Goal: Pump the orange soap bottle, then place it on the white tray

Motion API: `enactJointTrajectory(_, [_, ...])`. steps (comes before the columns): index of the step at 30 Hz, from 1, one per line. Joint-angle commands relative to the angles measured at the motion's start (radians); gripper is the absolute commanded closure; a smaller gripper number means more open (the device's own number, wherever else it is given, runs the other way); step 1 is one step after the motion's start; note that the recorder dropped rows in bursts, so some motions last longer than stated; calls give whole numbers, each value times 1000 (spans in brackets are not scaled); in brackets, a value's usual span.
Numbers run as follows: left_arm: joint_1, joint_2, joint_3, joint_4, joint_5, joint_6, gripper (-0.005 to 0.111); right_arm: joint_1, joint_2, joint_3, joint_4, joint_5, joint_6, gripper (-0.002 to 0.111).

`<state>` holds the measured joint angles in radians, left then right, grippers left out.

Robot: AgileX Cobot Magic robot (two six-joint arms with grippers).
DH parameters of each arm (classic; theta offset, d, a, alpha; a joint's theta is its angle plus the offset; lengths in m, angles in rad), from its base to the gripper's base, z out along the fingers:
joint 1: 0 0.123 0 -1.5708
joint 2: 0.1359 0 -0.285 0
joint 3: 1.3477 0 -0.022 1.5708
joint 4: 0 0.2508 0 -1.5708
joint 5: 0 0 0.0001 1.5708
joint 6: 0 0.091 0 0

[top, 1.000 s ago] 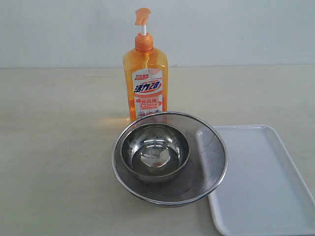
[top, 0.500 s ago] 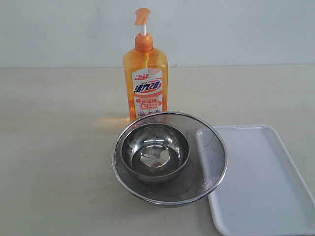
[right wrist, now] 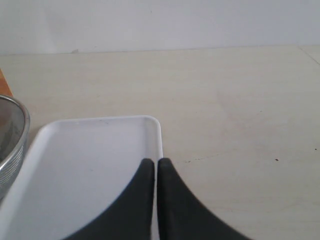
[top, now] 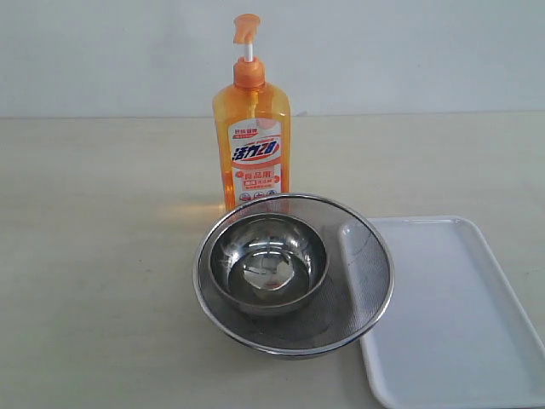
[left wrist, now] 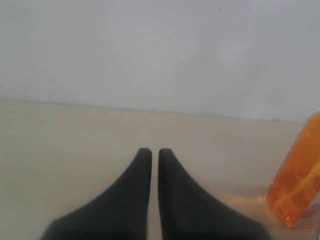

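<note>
Bottle [top: 252, 145] upright on tabletop [top: 102, 256], just behind strainer [top: 358, 273], apart from tray [top: 451, 315]. We note its white-and-red label: Chinese lettering, too small to read. Tray lies right of strainer. Left tool [left wrist: 151, 152] and right tool [right wrist: 156, 162] both closed tight, holding nothing; right tool above tray's edge.

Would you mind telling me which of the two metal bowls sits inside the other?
The smaller, solid polished steel bowl sits inside; the larger one holding it is a see-through mesh strainer.
</note>
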<state>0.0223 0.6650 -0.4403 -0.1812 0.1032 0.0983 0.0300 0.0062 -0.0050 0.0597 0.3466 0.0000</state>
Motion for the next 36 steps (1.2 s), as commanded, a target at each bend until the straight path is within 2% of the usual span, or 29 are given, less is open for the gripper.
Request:
enactJointTrajectory(1, [4,84,-10,-1,-52,9,102,-1,-6,5,-4,-12,-6,108])
enactJointTrajectory(12, [4,185,-11,-43,-159,-7,102,-1,-6,5,-4,-12,-6,108])
enactJointTrajectory(17, [-1,209,-52,-3,-160,-17,102,-1,-6,5,-4,-12,-6,108])
enactJointTrajectory(20, [-42,210,-92,107,-152,-17,102,-1,-6,5,-4,-12,-6,108])
enactJointTrajectory(26, [-172,242,-142,298,-171,-17,102,-1,-6,5,-4,-12,-6,108])
enactJointTrajectory(31, [-250,356,-142,384,-317,-42,102,-1,-6,5,-4,-12,-6,108])
enactJointTrajectory(36, [-252,585,-142,384,-475,-62,102,-1,-6,5,-4,-12,-6,108])
